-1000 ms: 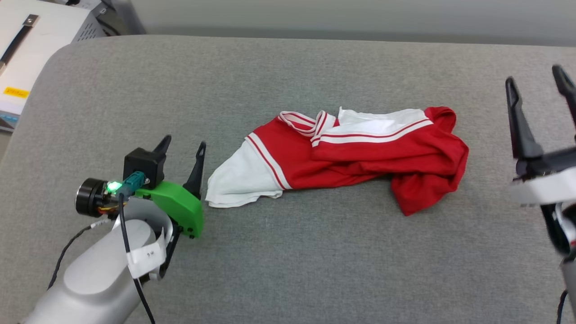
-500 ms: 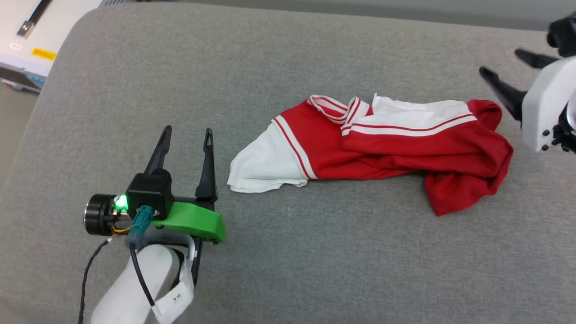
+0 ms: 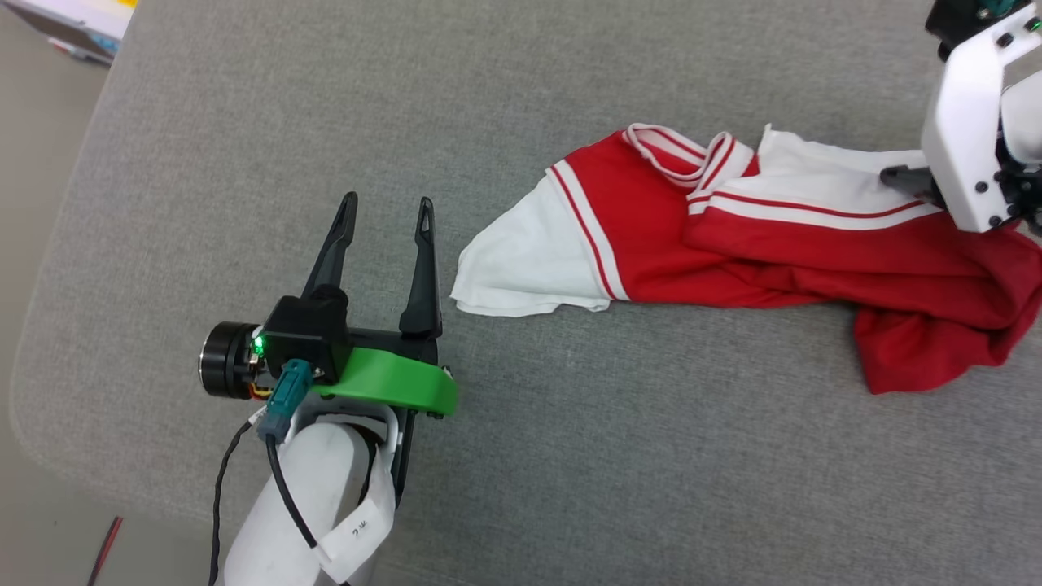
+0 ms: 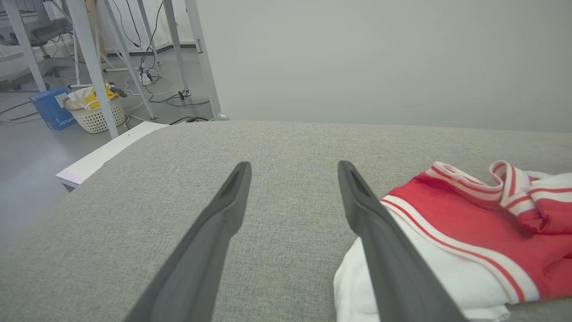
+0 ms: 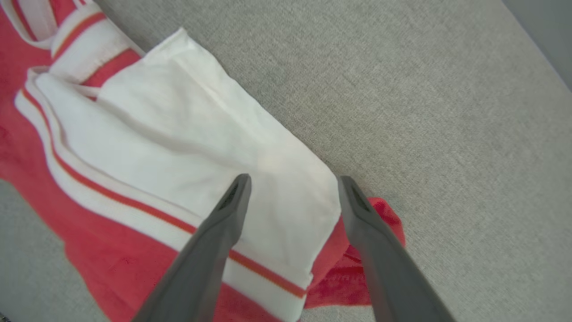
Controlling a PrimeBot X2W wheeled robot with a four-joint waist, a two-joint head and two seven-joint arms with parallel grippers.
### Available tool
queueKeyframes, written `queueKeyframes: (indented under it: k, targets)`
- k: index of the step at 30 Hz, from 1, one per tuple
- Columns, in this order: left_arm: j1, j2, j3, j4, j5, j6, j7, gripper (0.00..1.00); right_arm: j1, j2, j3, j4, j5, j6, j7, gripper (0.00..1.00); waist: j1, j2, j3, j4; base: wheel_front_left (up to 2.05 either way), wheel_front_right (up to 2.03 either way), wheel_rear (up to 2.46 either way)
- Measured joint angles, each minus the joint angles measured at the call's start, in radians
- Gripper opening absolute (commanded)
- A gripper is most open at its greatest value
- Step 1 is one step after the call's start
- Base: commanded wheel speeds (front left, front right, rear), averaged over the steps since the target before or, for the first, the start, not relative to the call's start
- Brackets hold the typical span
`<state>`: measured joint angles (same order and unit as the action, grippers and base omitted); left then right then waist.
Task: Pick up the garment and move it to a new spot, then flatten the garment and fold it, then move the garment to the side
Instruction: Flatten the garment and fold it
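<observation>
The garment (image 3: 733, 252), a red T-shirt with white sleeves and a striped collar, lies crumpled on the grey padded table (image 3: 570, 456). My left gripper (image 3: 387, 203) stands open just left of the garment's left white sleeve (image 3: 529, 268), with nothing between its fingers. In the left wrist view the left gripper (image 4: 293, 164) has its right finger beside the sleeve's edge (image 4: 353, 277). My right gripper (image 5: 292, 179) is open and points down at the other white sleeve (image 5: 156, 134), its fingers straddling that sleeve's corner. Whether it touches the cloth I cannot tell.
The table's rounded left edge (image 3: 49, 268) drops to the floor. Beyond the table's far end, a white basket (image 4: 96, 114), a blue box (image 4: 51, 107), metal frame legs (image 4: 91, 58) and a white board (image 4: 103, 154) are on or near the floor.
The head camera has tilted down and shifted. My right gripper has swung in from the right and now points down over the garment's right sleeve. The garment has not moved.
</observation>
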<state>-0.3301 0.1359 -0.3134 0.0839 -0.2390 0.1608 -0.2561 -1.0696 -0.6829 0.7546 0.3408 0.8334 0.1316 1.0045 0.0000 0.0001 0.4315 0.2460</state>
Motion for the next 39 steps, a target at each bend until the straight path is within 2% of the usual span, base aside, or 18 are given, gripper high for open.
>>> queueKeyframes:
  k: [5, 8, 13, 14, 18, 24, 30, 34, 39]
  targets:
    - [-0.001, -0.038, 0.053, 0.000, 0.038, -0.042, 0.000, 1.00, -0.006, 0.006, 0.085, 0.052, -0.008, 0.000, 0.011, 1.00, 0.0000, 0.0000, 0.045, 0.029, 0.00, 0.00, 0.00]
    - [-0.001, -0.050, 0.073, 0.002, 0.056, -0.062, 0.000, 1.00, -0.024, -0.016, 0.130, 0.071, -0.012, 0.000, 0.009, 1.00, 0.0000, 0.0000, 0.064, 0.040, 0.00, 0.00, 0.00]
    - [-0.001, -0.068, 0.104, 0.008, 0.076, -0.084, 0.000, 1.00, -0.040, -0.028, 0.170, 0.078, 0.014, 0.001, -0.038, 1.00, -0.0001, 0.0000, 0.076, 0.048, 0.00, 0.00, 0.00]
    - [-0.001, -0.070, 0.109, 0.011, 0.079, -0.088, 0.000, 1.00, -0.041, -0.031, 0.179, 0.079, 0.019, 0.001, -0.063, 0.00, -0.0001, 0.0000, 0.075, 0.047, 0.00, 0.00, 0.00]
    - [-0.001, -0.073, 0.131, 0.024, 0.091, -0.101, 0.000, 1.00, -0.052, -0.026, 0.206, 0.105, 0.022, 0.000, -0.205, 0.00, 0.0000, 0.0000, 0.061, 0.039, 0.00, 0.00, 0.00]
    - [0.002, -0.075, 0.165, 0.037, 0.117, -0.118, 0.000, 1.00, -0.070, 0.015, 0.240, 0.145, 0.027, 0.000, -0.423, 0.00, 0.0001, 0.0000, 0.015, 0.020, 0.00, 0.00, 0.00]
    - [0.041, -0.076, 0.191, 0.045, 0.135, -0.132, 0.000, 1.00, -0.116, 0.006, 0.270, 0.138, 0.076, 0.000, -0.574, 0.00, 0.0000, 0.0000, -0.048, -0.003, 0.00, 0.00, 0.00]
    - [0.068, -0.077, 0.204, 0.051, 0.144, -0.140, 0.000, 1.00, -0.118, -0.042, 0.286, 0.118, 0.086, 0.000, -0.680, 0.00, 0.0000, 0.0000, -0.090, -0.020, 0.00, 0.00, 0.00]
    - [0.121, -0.077, 0.229, 0.051, 0.153, -0.141, 0.000, 1.00, -0.049, -0.126, 0.245, 0.074, 0.132, 0.000, -0.837, 0.00, 0.0000, 0.0000, -0.147, -0.041, 0.00, 0.00, 0.00]
